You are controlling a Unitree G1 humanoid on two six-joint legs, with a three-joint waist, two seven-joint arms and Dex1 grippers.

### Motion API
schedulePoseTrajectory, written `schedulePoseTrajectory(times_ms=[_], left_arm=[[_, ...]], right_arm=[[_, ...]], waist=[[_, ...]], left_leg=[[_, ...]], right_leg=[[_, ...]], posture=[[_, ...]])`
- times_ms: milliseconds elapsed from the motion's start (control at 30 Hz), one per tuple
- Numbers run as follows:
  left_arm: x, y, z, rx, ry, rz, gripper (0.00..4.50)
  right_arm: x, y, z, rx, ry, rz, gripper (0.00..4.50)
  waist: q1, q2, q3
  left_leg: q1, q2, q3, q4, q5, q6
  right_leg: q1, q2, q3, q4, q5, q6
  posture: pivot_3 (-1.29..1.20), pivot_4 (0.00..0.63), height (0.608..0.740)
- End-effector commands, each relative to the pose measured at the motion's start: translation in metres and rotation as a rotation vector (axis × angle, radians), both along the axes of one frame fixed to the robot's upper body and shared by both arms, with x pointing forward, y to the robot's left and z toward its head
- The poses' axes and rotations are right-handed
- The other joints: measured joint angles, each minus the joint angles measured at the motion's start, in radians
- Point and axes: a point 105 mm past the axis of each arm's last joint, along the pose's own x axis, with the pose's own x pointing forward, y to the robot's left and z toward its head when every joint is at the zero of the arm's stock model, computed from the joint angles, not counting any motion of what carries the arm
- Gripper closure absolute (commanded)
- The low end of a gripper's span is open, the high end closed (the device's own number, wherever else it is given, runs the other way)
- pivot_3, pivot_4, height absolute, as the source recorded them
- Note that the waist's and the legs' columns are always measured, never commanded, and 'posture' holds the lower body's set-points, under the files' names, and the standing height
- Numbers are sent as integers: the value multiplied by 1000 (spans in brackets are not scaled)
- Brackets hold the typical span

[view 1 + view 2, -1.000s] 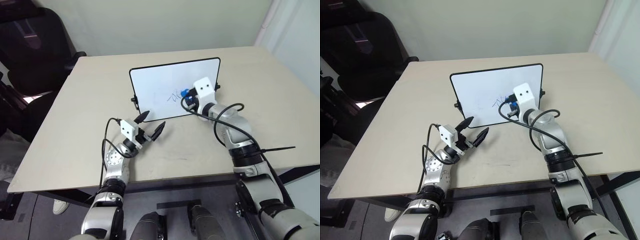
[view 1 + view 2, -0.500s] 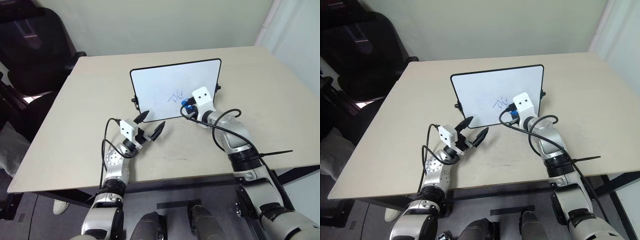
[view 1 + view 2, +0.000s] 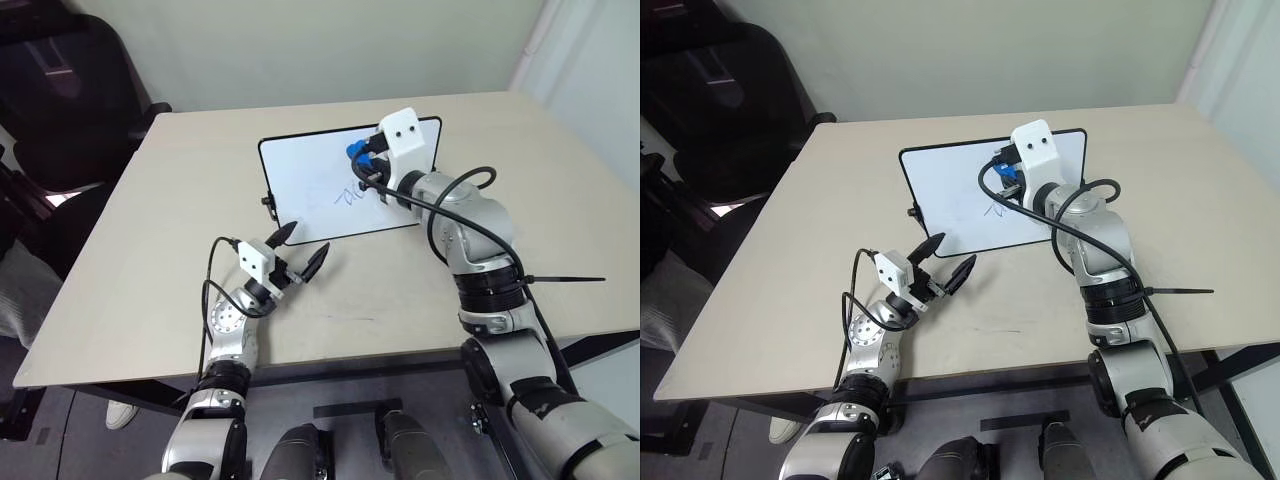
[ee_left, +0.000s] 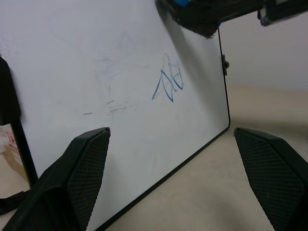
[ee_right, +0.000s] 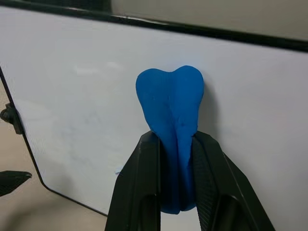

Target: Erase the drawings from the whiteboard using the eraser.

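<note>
The whiteboard point(image 3: 310, 170) stands upright on the table with its face toward me. The drawings point(image 3: 348, 194), a small blue scribble, sit right of the board's middle and also show in the left wrist view as drawings point(image 4: 168, 85). My right gripper point(image 3: 360, 156) is shut on the blue eraser point(image 3: 354, 151), holding it against the board's upper part, above the scribble. In the right wrist view the eraser point(image 5: 171, 108) sticks out between the two fingers point(image 5: 142, 183), its tip at the white surface. My left gripper point(image 3: 301, 249) hangs open and empty in front of the board's lower left corner.
The beige table point(image 3: 150, 230) has bare room on both sides of the board and in front of it. A black chair point(image 3: 60, 90) stands off the table's far left corner. A pale wall runs behind the table.
My right gripper, eraser in it, dipped to the lower right of the scribble and then rose to the board's upper part. The scribble remains. The left arm has not moved.
</note>
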Motion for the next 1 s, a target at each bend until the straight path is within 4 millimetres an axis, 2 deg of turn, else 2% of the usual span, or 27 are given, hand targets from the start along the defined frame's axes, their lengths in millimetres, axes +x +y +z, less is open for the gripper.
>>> schedulePoseTrajectory(times_ms=[33, 200, 333, 400, 733, 1000], left_arm=[[-5, 2, -8, -24, 20, 15, 0], [-8, 4, -8, -26, 17, 22, 0], [-8, 5, -8, -26, 17, 25, 0], [-8, 5, -8, -25, 17, 26, 0], [-6, 5, -8, -24, 22, 23, 0], [-6, 2, -9, -27, 23, 27, 0]], right_arm=[[1, -4, -27, -27, 68, -15, 3773], [-1, -8, -57, -49, 134, -29, 3773], [1, -13, -65, -66, 158, -51, 3773], [2, -12, -59, -59, 142, -48, 3773], [0, 3, 3, 29, -16, -3, 3773], [-5, 13, 2, 38, -24, 35, 3773]], waist=[[0, 0, 0], [-2, 0, 0], [-2, 0, 0], [-2, 0, 0], [-7, 0, 0], [-6, 0, 0]], left_leg=[[0, 0, 0, 0, 0, 0], [0, 0, 0, 0, 0, 0], [0, 0, 1, 0, 0, 0], [0, 0, 1, 0, 0, -1], [-1, 0, 1, 0, 0, 0], [-2, 0, 1, 0, 0, 0]], right_leg=[[0, 0, 0, 0, 0, 0], [0, 0, 0, -1, 0, 0], [0, 0, 0, -1, 0, 0], [0, 0, 0, -1, 0, -1], [-2, 0, 1, -1, 1, -1], [-2, 0, 0, -1, 3, -4]], posture=[[0, 150, 726], [0, 150, 726], [0, 150, 726], [0, 150, 726], [0, 150, 726], [0, 150, 726]])
